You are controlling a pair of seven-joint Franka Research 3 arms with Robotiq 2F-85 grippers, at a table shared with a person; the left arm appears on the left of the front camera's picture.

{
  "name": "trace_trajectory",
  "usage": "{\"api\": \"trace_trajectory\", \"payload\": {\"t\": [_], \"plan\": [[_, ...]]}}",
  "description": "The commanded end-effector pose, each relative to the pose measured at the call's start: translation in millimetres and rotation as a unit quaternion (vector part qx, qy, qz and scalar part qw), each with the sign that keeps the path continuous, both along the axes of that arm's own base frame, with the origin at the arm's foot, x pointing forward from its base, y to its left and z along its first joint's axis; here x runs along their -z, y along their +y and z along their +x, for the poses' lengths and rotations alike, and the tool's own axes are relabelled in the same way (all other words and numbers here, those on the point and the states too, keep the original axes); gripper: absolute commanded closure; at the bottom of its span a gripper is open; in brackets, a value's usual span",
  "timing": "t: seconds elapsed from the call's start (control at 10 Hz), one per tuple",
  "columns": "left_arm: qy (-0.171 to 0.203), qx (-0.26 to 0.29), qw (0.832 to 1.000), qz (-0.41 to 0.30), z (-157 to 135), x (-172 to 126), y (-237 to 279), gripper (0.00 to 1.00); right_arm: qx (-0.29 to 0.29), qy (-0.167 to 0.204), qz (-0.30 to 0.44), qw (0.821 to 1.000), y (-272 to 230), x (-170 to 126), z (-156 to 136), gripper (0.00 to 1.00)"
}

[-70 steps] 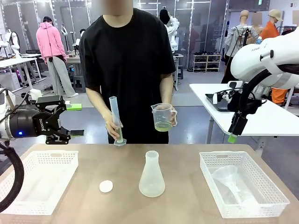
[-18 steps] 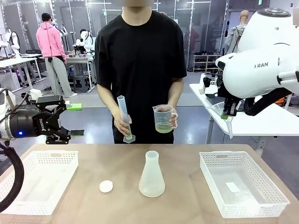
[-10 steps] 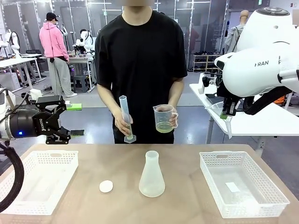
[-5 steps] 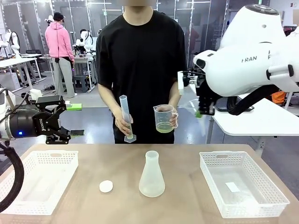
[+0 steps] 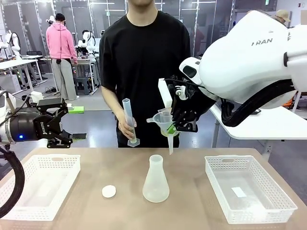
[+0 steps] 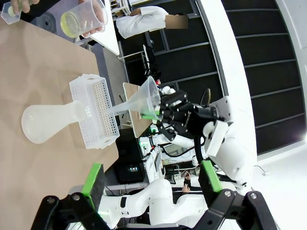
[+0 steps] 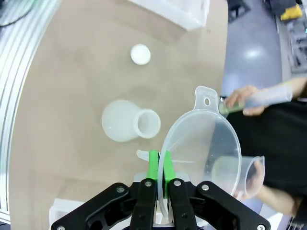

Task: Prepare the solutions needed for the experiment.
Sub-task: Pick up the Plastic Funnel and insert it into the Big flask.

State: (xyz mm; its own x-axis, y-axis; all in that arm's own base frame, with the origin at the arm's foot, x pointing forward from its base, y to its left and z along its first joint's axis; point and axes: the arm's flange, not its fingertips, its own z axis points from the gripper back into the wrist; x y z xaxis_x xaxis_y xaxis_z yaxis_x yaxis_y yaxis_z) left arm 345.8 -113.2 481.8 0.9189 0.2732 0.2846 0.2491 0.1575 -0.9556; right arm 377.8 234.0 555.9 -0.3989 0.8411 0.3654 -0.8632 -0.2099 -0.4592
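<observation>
Standing near table (image 5: 192, 211) front: frosted conical flask (image 5: 156, 179), upright. Small white cap (image 5: 109, 191) left of it, apart. White basket (image 5: 72, 172) at left edge, second basket (image 5: 261, 215) at right. Right gripper (image 5: 171, 128) above flask, clamped on rim of clear funnel (image 5: 162, 120); spout down, slightly right of flask mouth, not touching. Left gripper (image 5: 76, 123) over left basket, jaws wide, nothing held. Beyond: person's hand (image 5: 125, 128) gripping tilted graduated cylinder (image 5: 128, 115). Solutions (image 6: 71, 24): shallow yellow-green layer in beaker (image 6: 91, 14), held up by person.

You have the right gripper (image 7: 159, 166) pinching the clear funnel (image 7: 204, 136) by its rim above the table (image 7: 67, 96); the flask (image 7: 125, 123) and white cap (image 7: 140, 54) stand below.
</observation>
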Motion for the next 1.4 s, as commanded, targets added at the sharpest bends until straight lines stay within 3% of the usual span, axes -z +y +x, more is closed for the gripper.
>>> {"api": "trace_trajectory", "payload": {"t": [0.0,0.6,0.7,1.3], "plan": [[0.0,-0.002,1.0,-0.015,-2.8,0.3,-3.6,0.0,-0.045,-0.013,0.035,0.998,-9.2,11.1,-1.2,0.96],[0.0,-0.002,1.0,-0.015,-2.8,0.3,-3.6,0.0,-0.086,-0.024,0.05,0.995,11.4,17.9,6.3,0.96],[0.0,-0.002,1.0,-0.015,-2.8,0.3,-3.6,0.0,-0.062,-0.013,0.036,0.997,6.5,12.5,0.0,0.96],[0.0,-0.002,1.0,-0.015,-2.8,0.3,-3.6,0.0,-0.065,-0.012,0.047,0.997,10.8,20.8,8.6,0.96]]}}
